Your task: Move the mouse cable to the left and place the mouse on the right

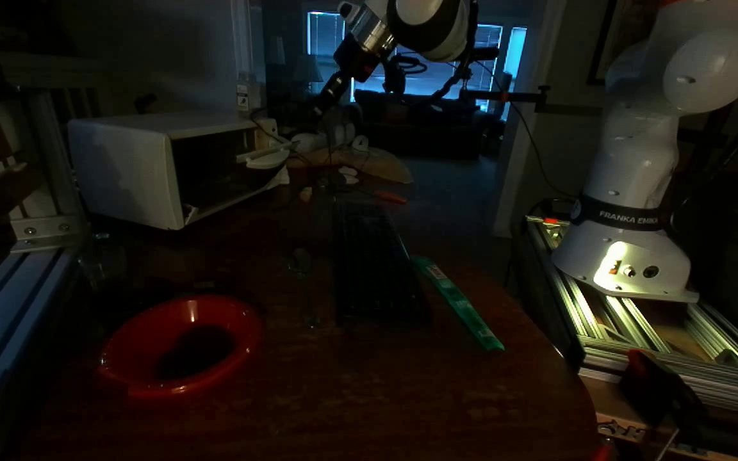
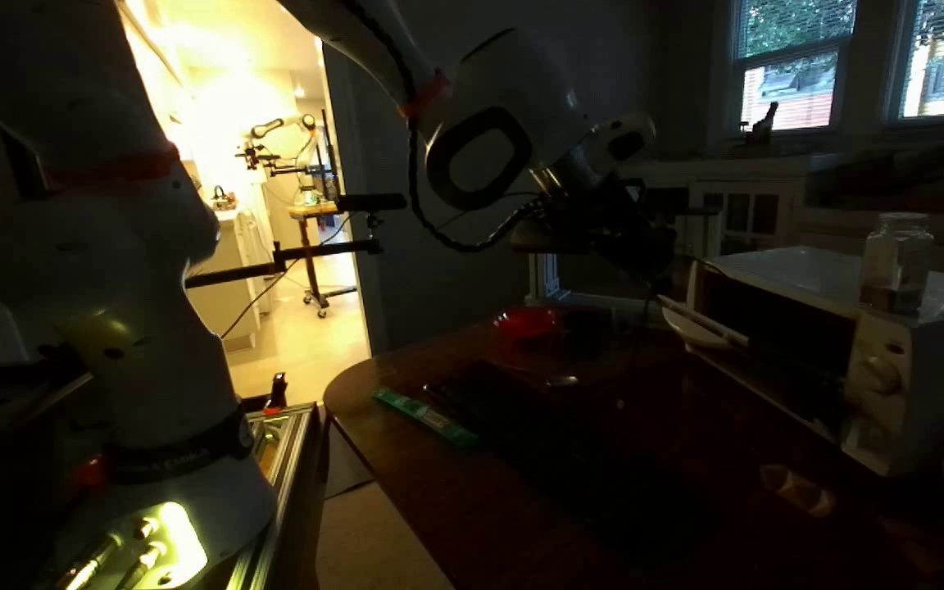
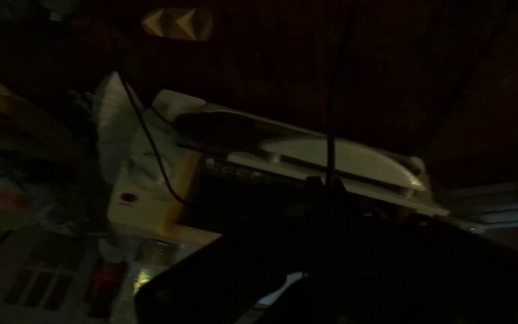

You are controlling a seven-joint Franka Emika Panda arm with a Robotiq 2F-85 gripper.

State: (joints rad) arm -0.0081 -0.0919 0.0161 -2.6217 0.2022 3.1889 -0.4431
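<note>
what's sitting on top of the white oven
A clear glass jar stands on the white oven, above the knobs. The spot directly under the jar is covered, so it can't be seen.

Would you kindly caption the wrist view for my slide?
Gripper pinching a dark cable in front of an open white appliance.

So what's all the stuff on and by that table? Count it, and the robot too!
table: one, brown, beside the robot
bowl: one, red, on the table
keyboard: one, black, on the table
strip: one, green, beside the keyboard
small thing: one, orange, near the keyboard
oven: one, white, on the table
jar: one, clear, on the oven
zigzag block: one, tan, near the oven
cable: at least one, black, in the gripper
mouse and other bits: too dark to tell
robot arm: one, white, beside the table
gripper: one, black, above the table
</note>
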